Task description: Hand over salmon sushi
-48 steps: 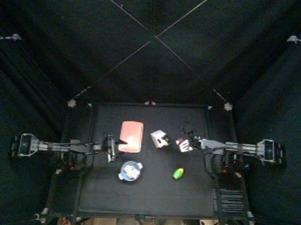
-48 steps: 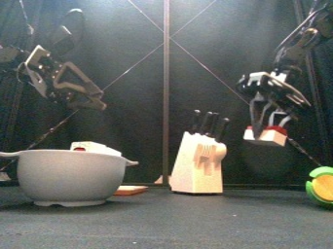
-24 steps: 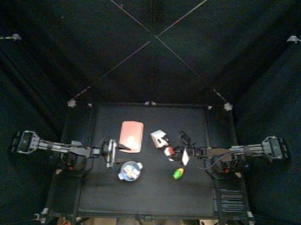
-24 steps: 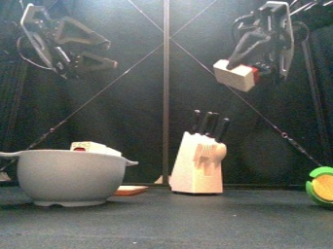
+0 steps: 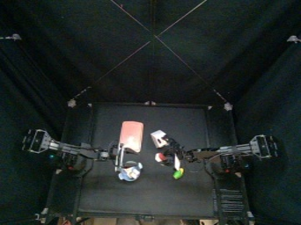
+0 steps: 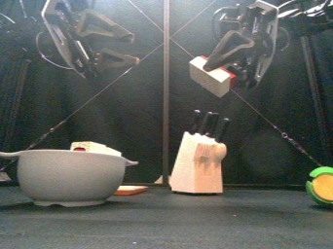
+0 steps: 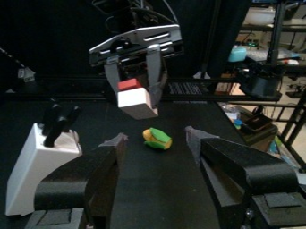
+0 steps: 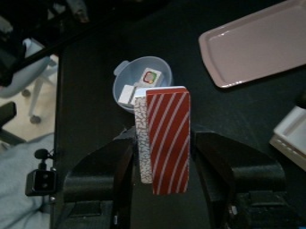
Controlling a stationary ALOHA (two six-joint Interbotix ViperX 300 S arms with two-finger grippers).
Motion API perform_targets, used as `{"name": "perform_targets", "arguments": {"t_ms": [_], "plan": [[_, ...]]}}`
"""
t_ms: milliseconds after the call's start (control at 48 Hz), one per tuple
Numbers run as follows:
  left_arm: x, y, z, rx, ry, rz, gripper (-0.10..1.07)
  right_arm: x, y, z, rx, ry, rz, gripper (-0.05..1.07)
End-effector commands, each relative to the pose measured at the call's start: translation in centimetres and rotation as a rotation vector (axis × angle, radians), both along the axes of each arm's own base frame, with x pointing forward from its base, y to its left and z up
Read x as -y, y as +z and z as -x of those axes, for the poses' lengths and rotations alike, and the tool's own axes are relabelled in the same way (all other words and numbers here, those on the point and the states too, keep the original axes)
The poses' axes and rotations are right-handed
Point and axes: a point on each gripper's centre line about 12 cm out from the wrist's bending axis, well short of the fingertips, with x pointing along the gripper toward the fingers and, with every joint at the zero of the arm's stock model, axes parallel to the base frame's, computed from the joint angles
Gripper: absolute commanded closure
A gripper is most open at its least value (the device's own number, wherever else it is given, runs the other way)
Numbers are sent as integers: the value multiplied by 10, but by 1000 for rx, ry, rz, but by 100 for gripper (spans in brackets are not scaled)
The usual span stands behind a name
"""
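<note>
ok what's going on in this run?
Mid handover. The right end effector holds the salmon sushi high in the air above the knife block. The left end effector is raised opposite it, open and empty, with a gap between them. On the table sit the bowl, the pink tray and a small green piece.
</note>
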Motion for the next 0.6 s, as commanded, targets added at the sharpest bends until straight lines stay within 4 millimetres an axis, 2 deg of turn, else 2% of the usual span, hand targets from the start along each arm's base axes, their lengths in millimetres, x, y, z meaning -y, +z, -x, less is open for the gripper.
{"name": "perform_targets", "arguments": {"t_ms": [0,292,583], "plan": [[3,3,-17,12,-3,1,6,-10,12,-14,38,55,42,49],[9,-11,-46,-30,-20,14,6,-18,6,-42,21,102,103,49],[11,-14,-52,-47,-28,89,6,-16,1,-48,3,94,109,49]]}}
